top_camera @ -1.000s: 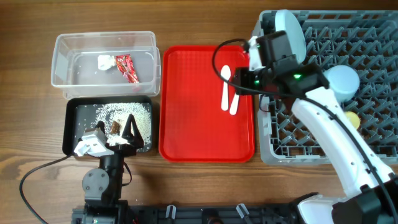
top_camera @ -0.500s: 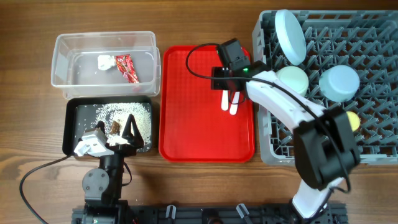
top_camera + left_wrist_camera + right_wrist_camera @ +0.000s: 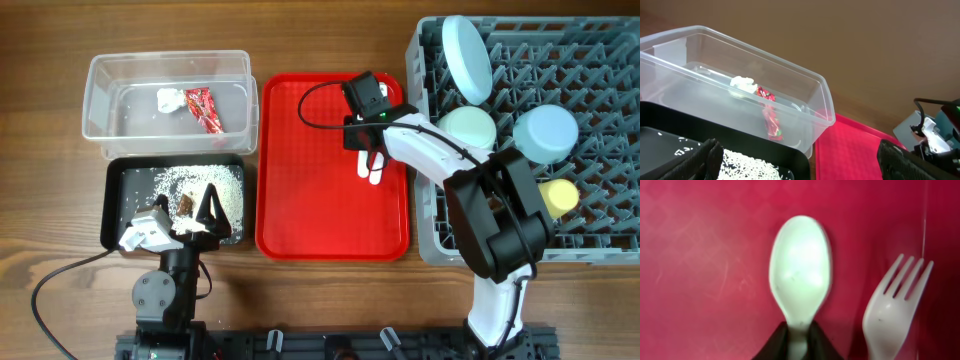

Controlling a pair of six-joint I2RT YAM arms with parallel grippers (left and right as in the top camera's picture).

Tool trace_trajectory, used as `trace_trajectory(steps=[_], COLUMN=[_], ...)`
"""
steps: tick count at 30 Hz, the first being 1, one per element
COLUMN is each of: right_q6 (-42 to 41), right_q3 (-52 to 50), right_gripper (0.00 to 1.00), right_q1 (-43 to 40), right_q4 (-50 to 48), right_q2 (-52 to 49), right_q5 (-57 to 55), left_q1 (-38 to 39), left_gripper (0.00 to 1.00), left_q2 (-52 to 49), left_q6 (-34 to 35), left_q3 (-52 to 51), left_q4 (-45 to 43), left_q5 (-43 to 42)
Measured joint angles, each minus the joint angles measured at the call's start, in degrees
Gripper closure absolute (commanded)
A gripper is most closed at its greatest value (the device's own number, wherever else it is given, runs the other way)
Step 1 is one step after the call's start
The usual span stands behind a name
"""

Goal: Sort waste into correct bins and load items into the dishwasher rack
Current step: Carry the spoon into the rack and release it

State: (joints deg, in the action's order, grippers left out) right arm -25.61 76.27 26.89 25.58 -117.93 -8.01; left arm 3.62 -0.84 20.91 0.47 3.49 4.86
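Observation:
My right gripper (image 3: 365, 137) is low over the red serving tray (image 3: 300, 190), its fingers (image 3: 799, 341) shut on the neck of the white spoon (image 3: 801, 265). The white fork (image 3: 892, 315) lies just to the spoon's right. The grey dishwasher rack (image 3: 600, 90) holds the light blue plate (image 3: 468, 55), the pale green bowl (image 3: 470, 125), the light blue bowl (image 3: 548, 132) and the yellow cup (image 3: 558, 197). My left gripper (image 3: 190, 207) is open and empty over the black tray (image 3: 112, 200) of rice crumbs (image 3: 190, 182). The clear tub (image 3: 95, 100) holds the red wrapper (image 3: 203, 108) and the tissue (image 3: 168, 99).
The left wrist view shows the clear tub (image 3: 820, 100) with the wrapper (image 3: 770, 120) and tissue (image 3: 742, 84), the rice (image 3: 755, 162) below, and the red tray (image 3: 855, 150) to the right. Bare wooden table surrounds everything.
My right arm swung left from over the rack to the red tray and came down onto the spoon. The left arm has not moved.

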Motion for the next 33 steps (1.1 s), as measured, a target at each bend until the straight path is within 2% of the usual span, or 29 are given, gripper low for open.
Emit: trace_trajectory(steps=[9, 18, 24, 33], right_q6=[0.1, 0.8, 7.7, 18.4], right_q3=[0.0, -0.1, -0.1, -0.1], right_gripper=[0.96, 0.95, 0.94, 0.94], right_q1=[0.0, -0.3, -4.1, -13.2], right_q4=[3.9, 5.7, 7.8, 10.6], right_q2=[2.0, 16.1, 24.4, 25.1], right_q5=[0.3, -0.4, -3.0, -4.5], left_q1=[0.0, 0.0, 0.0, 0.0], left_gripper=[0.0, 0.0, 0.0, 0.0], left_q2=[0.0, 0.0, 0.0, 0.0], left_q6=[0.0, 0.0, 0.0, 0.0], left_q3=[0.0, 0.0, 0.0, 0.0], left_q4=[0.0, 0.0, 0.0, 0.0], left_q5=[0.0, 0.0, 0.0, 0.0])
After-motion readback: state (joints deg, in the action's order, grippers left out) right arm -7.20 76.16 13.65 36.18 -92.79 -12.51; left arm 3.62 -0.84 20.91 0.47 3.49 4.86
